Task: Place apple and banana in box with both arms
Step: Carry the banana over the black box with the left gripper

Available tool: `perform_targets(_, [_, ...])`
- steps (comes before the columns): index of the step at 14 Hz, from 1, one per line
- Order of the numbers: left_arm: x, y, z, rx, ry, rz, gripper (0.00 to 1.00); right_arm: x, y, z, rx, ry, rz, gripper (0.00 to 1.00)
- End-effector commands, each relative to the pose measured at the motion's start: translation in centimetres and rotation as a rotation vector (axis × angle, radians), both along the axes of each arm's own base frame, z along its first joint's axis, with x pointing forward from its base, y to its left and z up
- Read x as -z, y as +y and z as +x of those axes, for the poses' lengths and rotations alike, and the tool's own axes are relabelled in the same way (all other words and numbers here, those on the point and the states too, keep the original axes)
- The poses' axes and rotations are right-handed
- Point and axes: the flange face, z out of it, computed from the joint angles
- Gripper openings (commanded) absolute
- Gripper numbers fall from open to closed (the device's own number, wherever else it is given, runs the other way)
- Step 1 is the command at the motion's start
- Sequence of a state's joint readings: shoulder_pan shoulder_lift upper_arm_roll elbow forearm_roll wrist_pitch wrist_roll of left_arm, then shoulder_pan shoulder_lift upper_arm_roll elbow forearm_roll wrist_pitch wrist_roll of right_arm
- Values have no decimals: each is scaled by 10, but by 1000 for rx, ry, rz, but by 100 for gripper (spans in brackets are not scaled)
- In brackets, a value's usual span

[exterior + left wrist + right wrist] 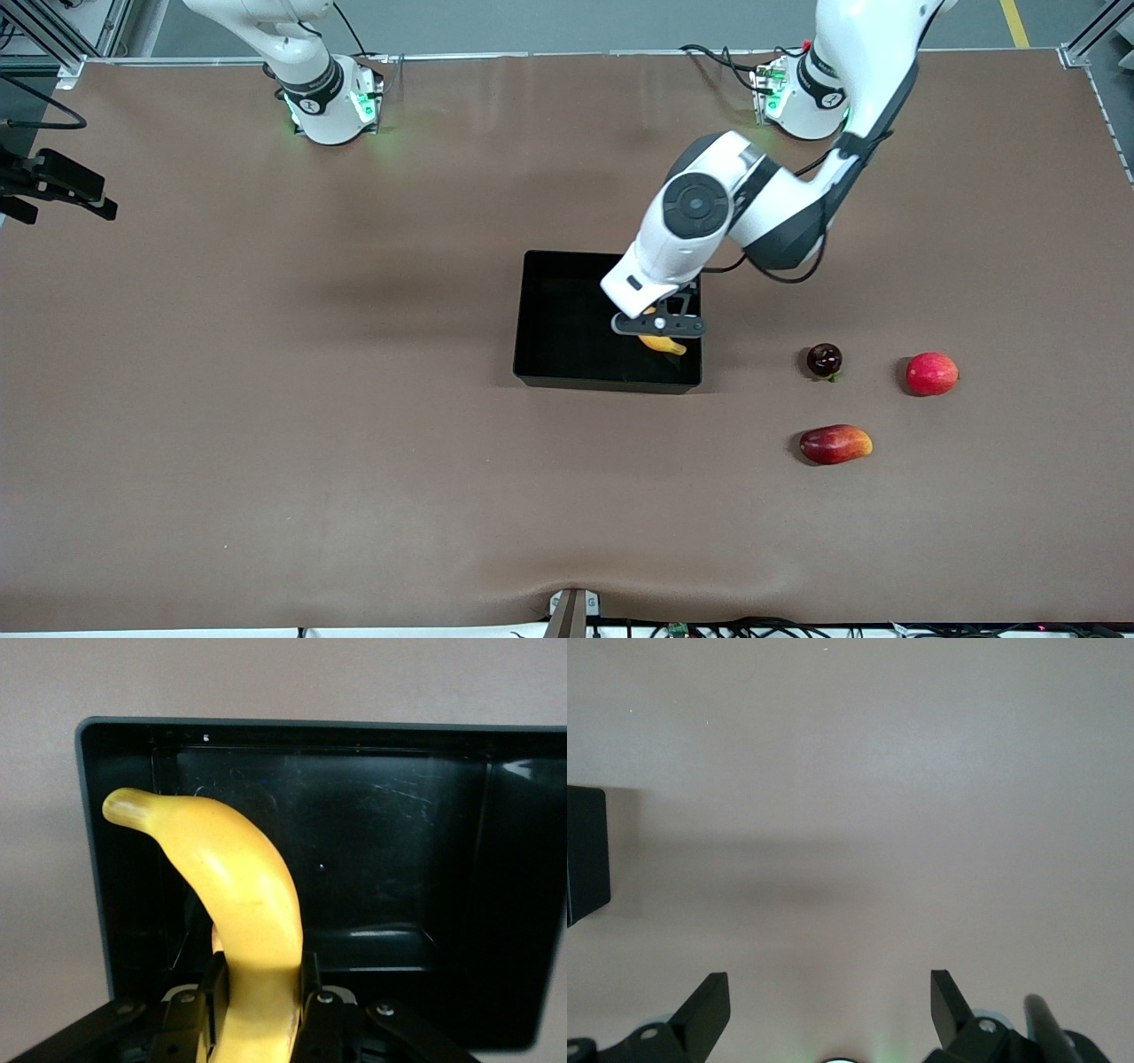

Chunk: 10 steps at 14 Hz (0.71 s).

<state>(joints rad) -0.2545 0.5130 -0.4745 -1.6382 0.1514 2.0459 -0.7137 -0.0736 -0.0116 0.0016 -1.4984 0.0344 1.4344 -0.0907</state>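
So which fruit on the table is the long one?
The dark red and orange fruit, nearest the front camera. It is stretched out; the small dark fruit and the red apple are round.

Box (567, 319): a fruit on the floor, mostly hidden behind the banana, low walls all round, open from above. Left hand (660, 326) clamped on banana (663, 344), hanging over the box's end toward the left arm; left arm slanting over that end, blocking entry there. Room for a drop at the end toward the right arm. Three fruits on the bench (266, 399) toward the left arm's end: apple (931, 373), dark round fruit (824, 359), long red-orange fruit (835, 444), all apart, gaps wide enough for fingers. Right hand (828, 1005) spread wide over bare bench, box corner just in view.
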Motion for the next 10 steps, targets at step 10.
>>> perform_targets(10, [55, -77, -15, -55, -41, -18, 0, -1, -4, -1, -4, 3, -9, 100])
